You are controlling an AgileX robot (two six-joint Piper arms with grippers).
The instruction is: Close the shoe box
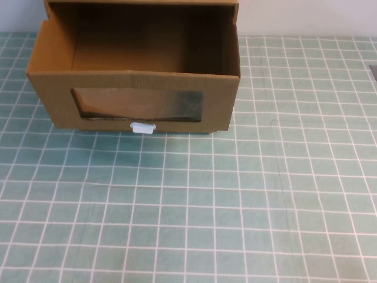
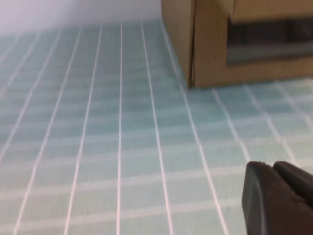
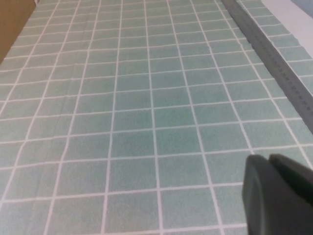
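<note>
The shoe box [image 1: 135,94] sat with its drawer pulled out, ahead of our left gripper [image 2: 279,196], well apart; our right gripper [image 3: 279,193] hung over bare mat. Both grippers were closed. We judged a square push on the windowed front [image 1: 138,106] best.

The shoe box [image 1: 134,76] is plain brown cardboard, matt and smooth, with raw cut edges along its open top. The window [image 1: 137,105] in its front is a clear film with a dull sheen; the pull tab [image 1: 142,128] just below the window looks like white glossy plastic. Under the box, the table cover [image 1: 235,212] is matt green with white grid lines, slightly creased like cloth. The left gripper [image 2: 279,198] and right gripper [image 3: 277,193], near the cover, are matt black plastic.
</note>
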